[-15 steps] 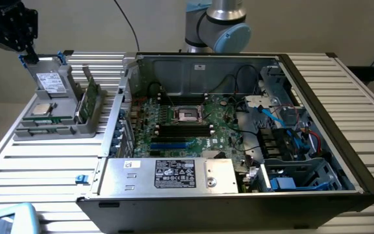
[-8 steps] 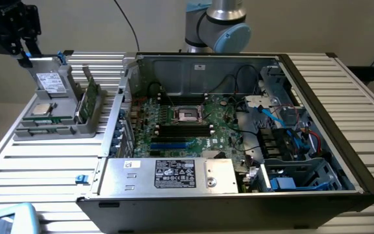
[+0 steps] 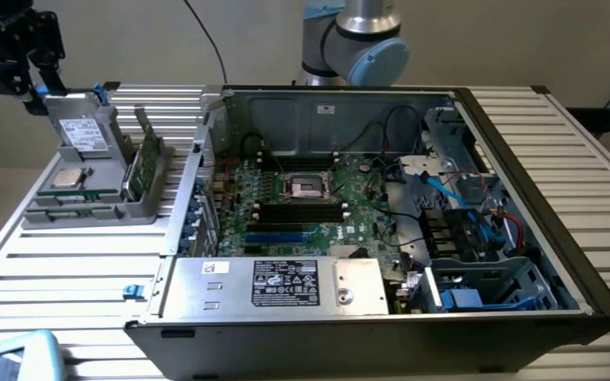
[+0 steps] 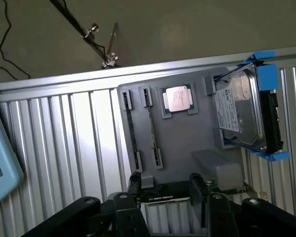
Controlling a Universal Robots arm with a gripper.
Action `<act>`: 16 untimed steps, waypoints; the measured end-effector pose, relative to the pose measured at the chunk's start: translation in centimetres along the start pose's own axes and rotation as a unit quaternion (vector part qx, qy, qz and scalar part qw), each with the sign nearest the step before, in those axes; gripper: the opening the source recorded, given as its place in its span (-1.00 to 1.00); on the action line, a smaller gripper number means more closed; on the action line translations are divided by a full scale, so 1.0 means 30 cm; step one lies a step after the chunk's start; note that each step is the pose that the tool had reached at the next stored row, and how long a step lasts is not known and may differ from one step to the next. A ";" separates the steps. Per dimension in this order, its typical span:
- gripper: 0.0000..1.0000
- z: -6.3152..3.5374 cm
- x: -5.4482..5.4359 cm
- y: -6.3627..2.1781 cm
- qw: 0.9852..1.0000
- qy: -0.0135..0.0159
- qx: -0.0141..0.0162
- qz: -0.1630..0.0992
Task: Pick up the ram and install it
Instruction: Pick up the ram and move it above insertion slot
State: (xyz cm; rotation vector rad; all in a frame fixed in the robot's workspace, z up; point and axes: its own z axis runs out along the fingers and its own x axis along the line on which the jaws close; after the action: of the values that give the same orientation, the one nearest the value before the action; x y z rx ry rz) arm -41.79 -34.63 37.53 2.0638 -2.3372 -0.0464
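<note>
Two ram sticks (image 3: 140, 163) stand on edge in a grey holder (image 3: 93, 208) on the slatted table, at the exterior view's left, beside the open computer case. From the wrist they appear edge-on as thin dark strips (image 4: 131, 129). My gripper (image 3: 32, 83) hangs high above the middle of the holder's side nearest the case, well clear of the ram. In the wrist view its black fingers (image 4: 134, 183) stand apart around my gripper's centre (image 4: 164, 186), open with nothing between them. The motherboard's black ram slots (image 3: 299, 211) lie inside the case.
The holder also carries a silver processor chip (image 4: 176, 98) and a grey drive with blue rails (image 4: 239, 111). The case (image 3: 517, 182) has tall metal walls, cables and a power supply (image 3: 283, 284). A light blue object (image 3: 9, 353) lies at the table's near corner.
</note>
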 end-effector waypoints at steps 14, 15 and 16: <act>0.05 0.077 0.015 0.023 1.000 0.002 -0.006 -0.031; 0.05 0.081 0.016 0.026 0.999 0.002 -0.006 -0.032; 0.05 0.085 0.017 0.030 0.999 0.002 -0.006 -0.033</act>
State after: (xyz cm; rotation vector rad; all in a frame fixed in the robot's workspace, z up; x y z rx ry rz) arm -42.83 -35.01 35.01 2.1331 -2.2593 -0.0580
